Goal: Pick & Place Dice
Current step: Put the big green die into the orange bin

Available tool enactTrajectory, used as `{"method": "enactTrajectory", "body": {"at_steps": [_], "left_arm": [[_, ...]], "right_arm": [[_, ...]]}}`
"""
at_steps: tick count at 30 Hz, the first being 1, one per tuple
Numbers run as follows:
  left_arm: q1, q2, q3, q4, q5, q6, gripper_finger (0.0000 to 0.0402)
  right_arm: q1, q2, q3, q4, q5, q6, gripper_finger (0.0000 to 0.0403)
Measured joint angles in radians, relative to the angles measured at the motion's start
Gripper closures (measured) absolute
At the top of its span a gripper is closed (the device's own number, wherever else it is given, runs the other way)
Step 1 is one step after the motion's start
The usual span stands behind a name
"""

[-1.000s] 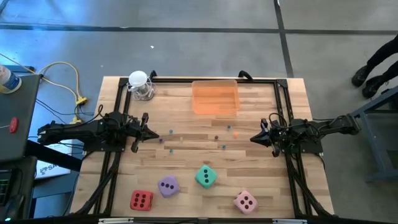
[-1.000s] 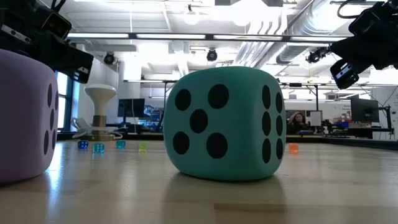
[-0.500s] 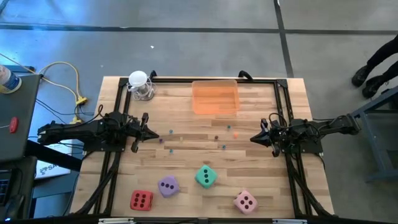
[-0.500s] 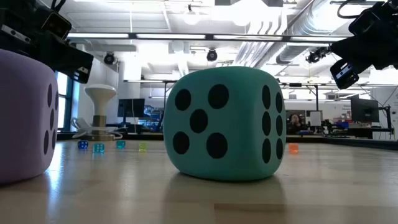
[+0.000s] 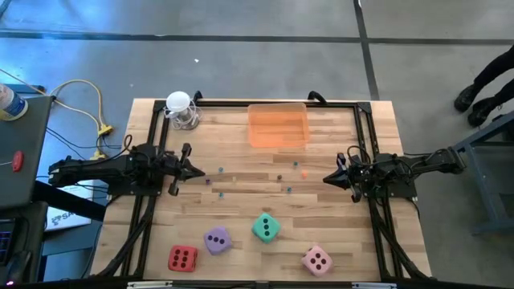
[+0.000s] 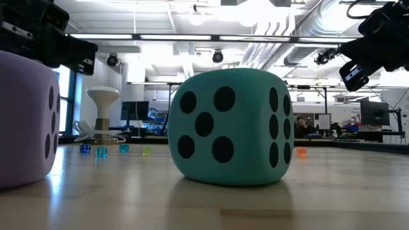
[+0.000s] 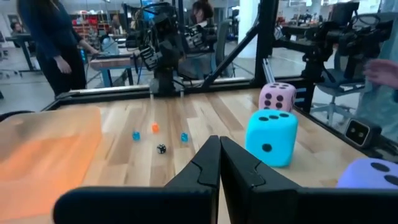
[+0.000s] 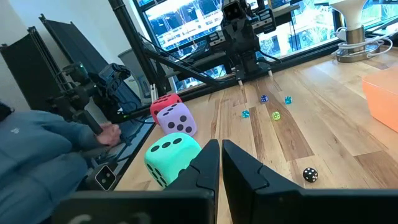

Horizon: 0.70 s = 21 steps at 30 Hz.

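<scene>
**Both arms idle, four dice at the near edge**

Hovering over the left side of the pale wooden table (image 5: 337, 205), my left gripper (image 5: 197, 171) has its two dark fingers pressed together with nothing between them. My right gripper (image 5: 328, 178) hangs over the right side, facing the left one across the middle, fingers likewise closed and empty.

The big dice all sit well apart from both grippers, along the table's near edge. The red soft cube with dark pips (image 5: 182, 258) is farthest left, the purple soft cube (image 5: 217, 239) is just beside it, the teal-green soft cube with dark pips (image 5: 266, 227) stands near the middle, and the pink soft cube (image 5: 316, 259) lies toward the right.

At the far edge rests a translucent orange rectangular tray (image 5: 278, 125), and near the far left corner a white round-topped object on a wire base (image 5: 180, 107), perhaps a small lamp. Tiny coloured dice (image 5: 279, 178) are scattered between my grippers.
</scene>
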<state>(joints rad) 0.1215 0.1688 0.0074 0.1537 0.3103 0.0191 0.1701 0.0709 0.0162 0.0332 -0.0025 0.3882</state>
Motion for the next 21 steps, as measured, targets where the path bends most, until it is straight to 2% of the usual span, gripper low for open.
{"method": "enactTrajectory", "body": {"at_steps": [10,14,21], "left_arm": [[0.0,0.0,0.0,0.005,0.0,-0.046,0.0401],[0.0,0.0,0.0,0.008,0.003,-0.139,0.0401],[0.0,0.004,0.0,0.004,0.003,-0.134,0.0401]], "right_arm": [[0.0,0.0,0.0,0.0,0.003,-0.031,0.0393],[0.0,0.0,0.0,0.0,0.023,-0.076,0.0393],[0.0,0.0,0.0,0.03,0.027,-0.051,0.0393]]}}
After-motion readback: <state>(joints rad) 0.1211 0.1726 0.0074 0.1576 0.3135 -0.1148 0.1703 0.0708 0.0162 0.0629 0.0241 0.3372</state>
